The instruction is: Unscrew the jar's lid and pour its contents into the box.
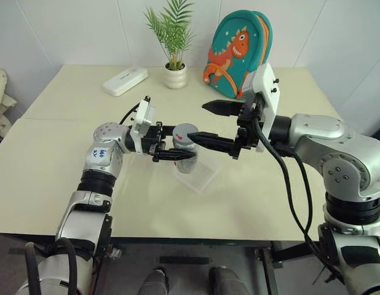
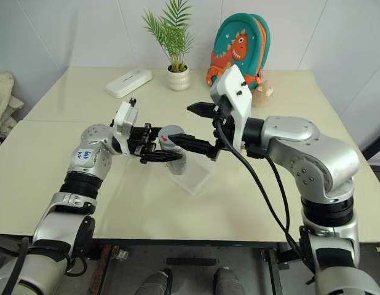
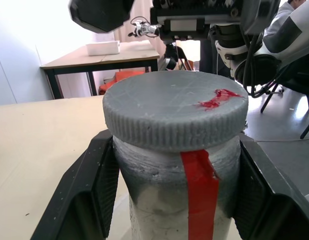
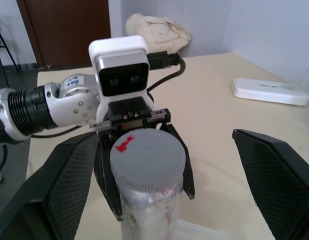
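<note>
Head view: left gripper (image 1: 175, 155) clamped on the jar (image 1: 186, 158), held above the clear box (image 1: 201, 178) mid-table. Right gripper (image 1: 205, 125) spread wide short of the lid (image 1: 186, 131), no contact.
Left wrist: grey lid (image 3: 174, 113), ribbed rim, red smear.
Right wrist: open table on the right.

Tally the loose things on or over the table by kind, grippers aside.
Jar with grey lid: 1
Clear box: 1
White oblong case: 1
Potted plant: 1
Dinosaur backpack: 1
Small brown plush toy: 1
Total: 6
</note>
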Controlling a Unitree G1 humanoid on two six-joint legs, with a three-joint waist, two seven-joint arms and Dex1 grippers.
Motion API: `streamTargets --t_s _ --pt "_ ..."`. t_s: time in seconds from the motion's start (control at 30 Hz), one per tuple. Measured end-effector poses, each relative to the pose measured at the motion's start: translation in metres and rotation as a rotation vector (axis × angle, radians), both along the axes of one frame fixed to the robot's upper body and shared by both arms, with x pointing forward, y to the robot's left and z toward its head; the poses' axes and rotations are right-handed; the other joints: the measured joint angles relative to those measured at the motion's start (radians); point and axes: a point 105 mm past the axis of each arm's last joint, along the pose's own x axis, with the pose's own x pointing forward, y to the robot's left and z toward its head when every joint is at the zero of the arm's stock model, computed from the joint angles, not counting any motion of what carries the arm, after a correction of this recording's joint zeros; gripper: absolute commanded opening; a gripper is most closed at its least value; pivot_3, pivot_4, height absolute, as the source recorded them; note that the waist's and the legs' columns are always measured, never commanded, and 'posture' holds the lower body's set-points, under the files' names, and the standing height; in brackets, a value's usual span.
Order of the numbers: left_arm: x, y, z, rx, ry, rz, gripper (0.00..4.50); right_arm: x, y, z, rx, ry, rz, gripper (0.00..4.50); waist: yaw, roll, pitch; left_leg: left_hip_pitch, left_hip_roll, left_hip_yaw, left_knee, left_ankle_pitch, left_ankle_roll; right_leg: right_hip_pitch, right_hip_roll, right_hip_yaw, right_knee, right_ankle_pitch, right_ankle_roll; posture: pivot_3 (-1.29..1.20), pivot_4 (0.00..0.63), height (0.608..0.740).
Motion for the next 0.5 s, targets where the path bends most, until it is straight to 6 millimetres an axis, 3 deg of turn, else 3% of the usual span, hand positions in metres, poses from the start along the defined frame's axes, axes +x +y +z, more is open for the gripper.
streamTargets --t_s 0.27,0.5 --pt "0.001 -0.001 0.002 -0.001 -0.005 0.000 2.56 0.009 0.027 -0.015 -0.012 0.029 0.032 4.49 -0.004 0.000 0.000 0.000 0.000 0.000 0.000 0.000 0.000 0.000 0.000 0.000 0.001 0.000 0.000 0.00 0.150 0.740" --pt "0.002 -0.001 0.002 -0.001 -0.005 0.001 2.56 0.017 0.031 -0.019 -0.017 0.022 0.012 4.49 -0.003 0.000 0.000 0.000 0.000 0.000 0.000 0.000 0.000 0.000 0.000 0.000 0.001 0.000 0.000 0.00 0.150 0.740"
